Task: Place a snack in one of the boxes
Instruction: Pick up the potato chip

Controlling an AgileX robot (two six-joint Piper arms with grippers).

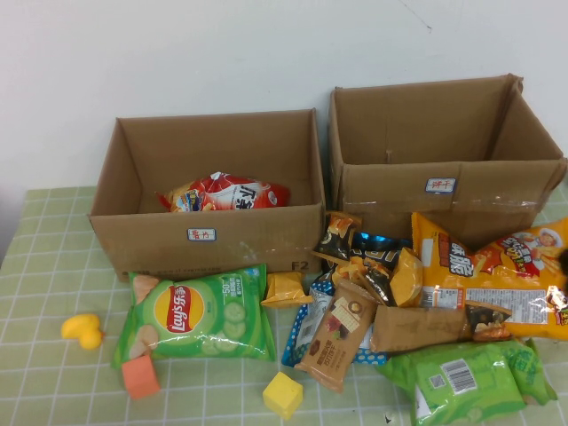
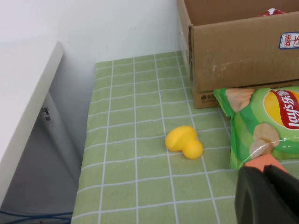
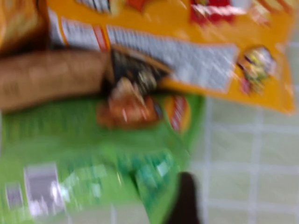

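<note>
Two open cardboard boxes stand at the back: the left box (image 1: pixel 209 235) holds a red chip bag (image 1: pixel 226 193), and I cannot see inside the right box (image 1: pixel 444 182). A green Lay's bag (image 1: pixel 200 315) lies in front of the left box. A pile of snacks lies in front of the right box, with an orange bag (image 1: pixel 497 275), a green bag (image 1: pixel 466 377) and a brown bar (image 1: pixel 337 333). Only a bit of my right gripper shows at the right edge of the high view. My left gripper (image 2: pixel 264 170) is shut and empty, well above the table beside the Lay's bag (image 2: pixel 266 126). My right gripper (image 3: pixel 187 200) hovers at the green bag's (image 3: pixel 84 158) edge.
A yellow duck toy (image 1: pixel 82 330), an orange block (image 1: pixel 140 376) and a yellow cube (image 1: pixel 282 393) lie on the green checked cloth near the front. The table's left edge drops off beside a white counter (image 2: pixel 23 93).
</note>
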